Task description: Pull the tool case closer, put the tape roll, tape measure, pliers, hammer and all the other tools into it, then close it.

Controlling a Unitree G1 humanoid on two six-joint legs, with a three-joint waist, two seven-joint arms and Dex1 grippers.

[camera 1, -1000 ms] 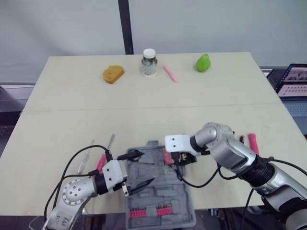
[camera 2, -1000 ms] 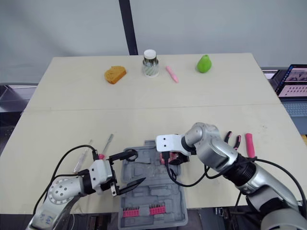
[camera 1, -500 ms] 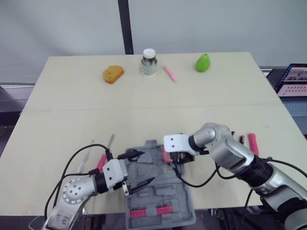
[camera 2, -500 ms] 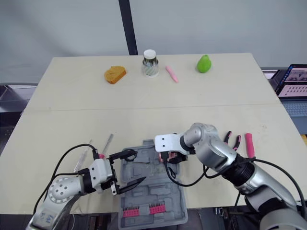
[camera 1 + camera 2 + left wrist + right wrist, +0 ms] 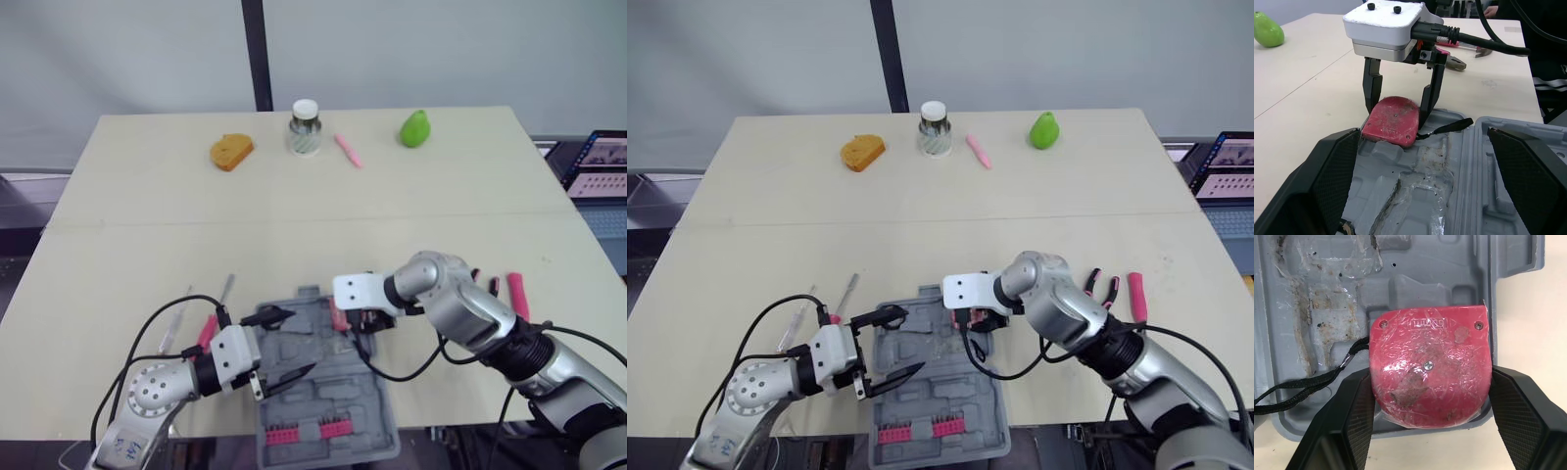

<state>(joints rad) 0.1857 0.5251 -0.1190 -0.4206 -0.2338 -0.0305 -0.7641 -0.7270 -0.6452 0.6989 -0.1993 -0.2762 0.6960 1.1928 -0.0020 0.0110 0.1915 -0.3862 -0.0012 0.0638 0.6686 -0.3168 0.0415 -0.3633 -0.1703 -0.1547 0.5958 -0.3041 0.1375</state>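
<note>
1. Black fingers of the right gripper point down and clamp the red tape measure by two opposite narrow edges, one finger on each.
2. The tape measure sits at the upper right corner of the grey tool case, its lower edge on the case's rim and moulded tray. Its black wrist strap trails across the tray.
3. The right arm enters from the lower right of the head views, bent at the elbow, with the white wrist block turned towards the centre of the frame.
4. The left gripper hangs low over the left half of the open case, its fingers spread wide apart and holding nothing. Its arm comes in from the lower left corner, forearm low and pointing right.
5. A row of red bits lies in the case near the bottom edge of the frame.
6. The case's near end juts out over the table edge.
7. The tape measure carries an embossed label under wrinkled film; I cannot read it.
8. Right of the case lie the pliers and a pink-handled tool, partly hidden behind the right arm.
9. Left of the case lie thin metal-shafted tools, half covered by the left arm's cable.
10. At the top of the table stand a jar, a green pear, a pink pen and an orange piece.
</note>
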